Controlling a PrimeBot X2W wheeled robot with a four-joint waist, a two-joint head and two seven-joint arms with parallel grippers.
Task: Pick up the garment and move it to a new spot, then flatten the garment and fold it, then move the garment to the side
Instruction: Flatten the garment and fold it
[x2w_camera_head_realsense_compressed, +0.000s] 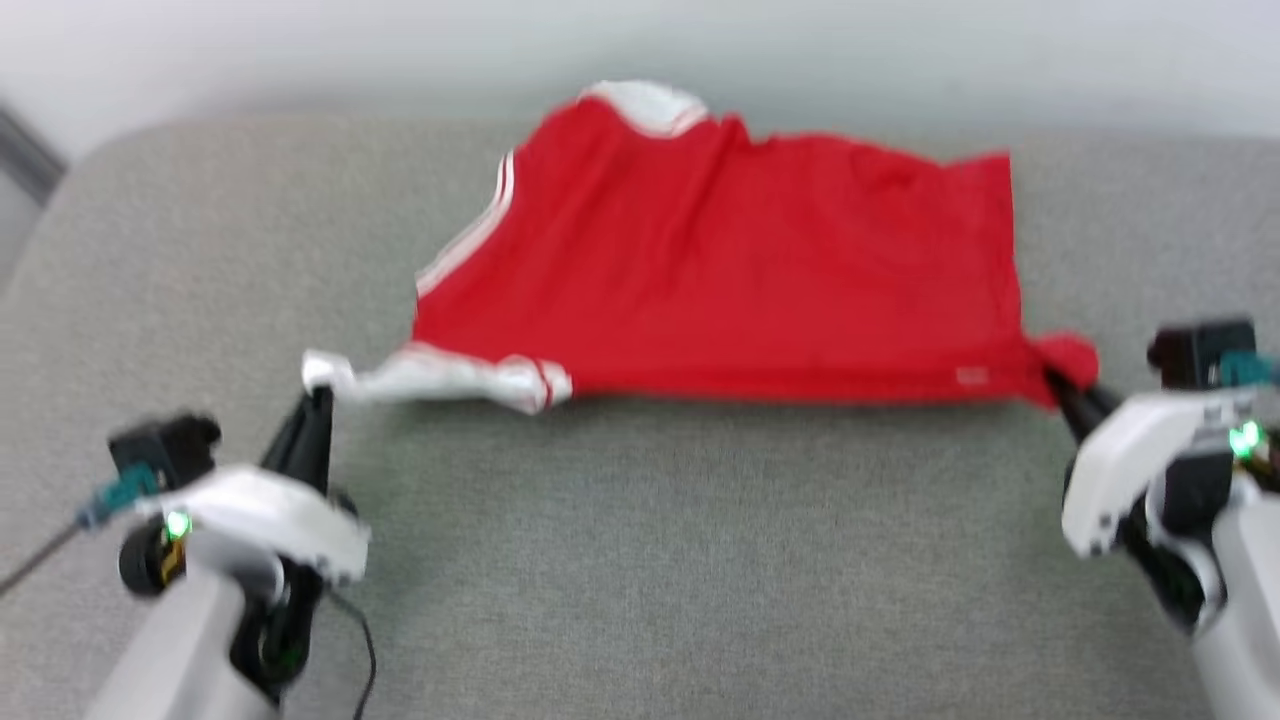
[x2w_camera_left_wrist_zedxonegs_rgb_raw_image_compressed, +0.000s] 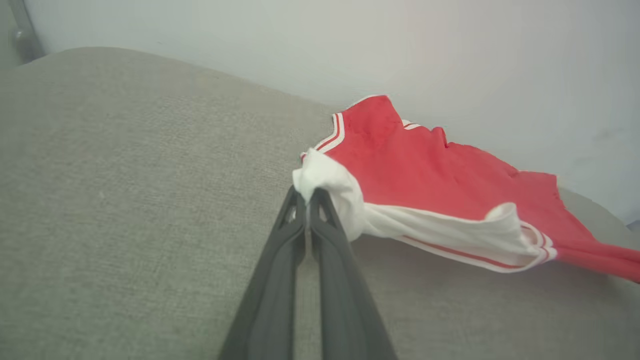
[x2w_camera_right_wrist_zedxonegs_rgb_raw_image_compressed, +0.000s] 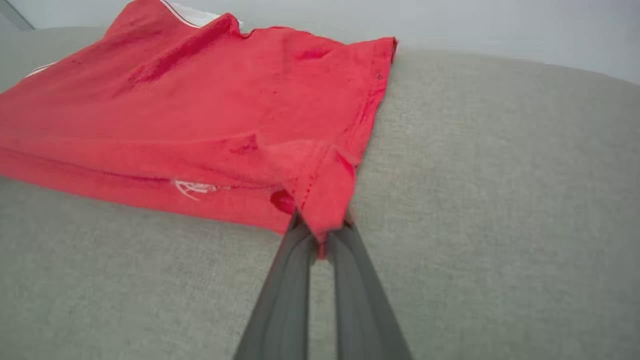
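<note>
The garment (x2w_camera_head_realsense_compressed: 720, 270), a red T-shirt with white striped sleeves, lies spread across the grey cushioned surface (x2w_camera_head_realsense_compressed: 640, 540), its plain red side up. My left gripper (x2w_camera_head_realsense_compressed: 318, 392) is shut on the tip of the white sleeve (x2w_camera_left_wrist_zedxonegs_rgb_raw_image_compressed: 325, 180) at the shirt's near left. At the near right, my right gripper (x2w_camera_head_realsense_compressed: 1058, 385) is shut on the red hem corner (x2w_camera_right_wrist_zedxonegs_rgb_raw_image_compressed: 320, 200). The near edge of the garment (x2w_camera_right_wrist_zedxonegs_rgb_raw_image_compressed: 150, 125) is stretched between the two grippers. Its lettering is hidden.
A pale wall (x2w_camera_head_realsense_compressed: 640, 50) runs behind the grey surface, close to the shirt's far edge. A dark cable (x2w_camera_head_realsense_compressed: 360, 640) hangs by my left forearm. Bare grey fabric lies in front of the shirt.
</note>
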